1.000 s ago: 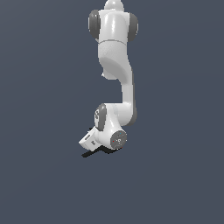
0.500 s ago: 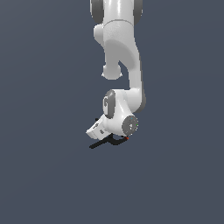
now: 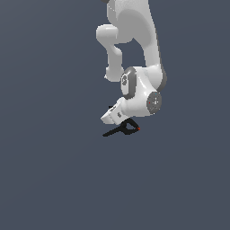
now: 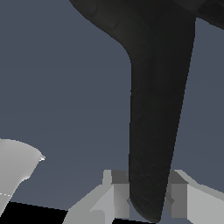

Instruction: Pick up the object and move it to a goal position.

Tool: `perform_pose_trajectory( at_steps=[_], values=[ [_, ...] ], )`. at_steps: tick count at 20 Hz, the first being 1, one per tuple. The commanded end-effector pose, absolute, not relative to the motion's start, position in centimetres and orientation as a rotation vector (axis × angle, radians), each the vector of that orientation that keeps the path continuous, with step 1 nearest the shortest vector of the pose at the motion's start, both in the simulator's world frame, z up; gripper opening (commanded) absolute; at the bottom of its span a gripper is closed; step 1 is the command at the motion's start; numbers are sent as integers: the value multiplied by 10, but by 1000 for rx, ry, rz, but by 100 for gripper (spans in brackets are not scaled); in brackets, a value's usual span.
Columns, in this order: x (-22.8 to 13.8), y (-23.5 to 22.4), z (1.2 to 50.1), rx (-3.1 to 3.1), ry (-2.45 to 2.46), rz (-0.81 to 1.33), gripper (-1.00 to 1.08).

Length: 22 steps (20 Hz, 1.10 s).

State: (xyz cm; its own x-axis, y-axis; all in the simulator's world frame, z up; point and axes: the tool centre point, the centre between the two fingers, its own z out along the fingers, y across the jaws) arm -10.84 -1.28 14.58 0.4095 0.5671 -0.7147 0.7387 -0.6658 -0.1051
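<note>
The black spring clamp (image 3: 120, 130) hangs under the white hand, with its thin handles pointing to the exterior view's left and its tiny red tip (image 3: 138, 129) at the right. My gripper (image 3: 124, 124) is shut on one of its handles. In the wrist view that black handle (image 4: 155, 131) runs between the two grey fingertips, one of them (image 4: 117, 192) pressed against its side, and my gripper (image 4: 148, 194) holds its end. The clamp is held in the air against the plain grey-blue background.
The white arm (image 3: 134, 40) comes down from the top of the exterior view. A pale rounded part of the arm (image 4: 15, 168) shows at the wrist view's edge. Nothing else is in view.
The arm has swung toward the exterior view's right and a little higher, carrying the clamp along in the shut gripper. The hold has not changed.
</note>
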Motion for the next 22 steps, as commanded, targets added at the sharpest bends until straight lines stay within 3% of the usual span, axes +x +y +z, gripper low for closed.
perform_pose_trajectory(
  at_steps=[1,13,22],
  values=[
    [-123,4,167,2438,1151,-1098,-100],
    [-186,82,254,2438,1151,-1098,-100],
    [-208,112,287,2441,1150,-1098,-100]
  ],
)
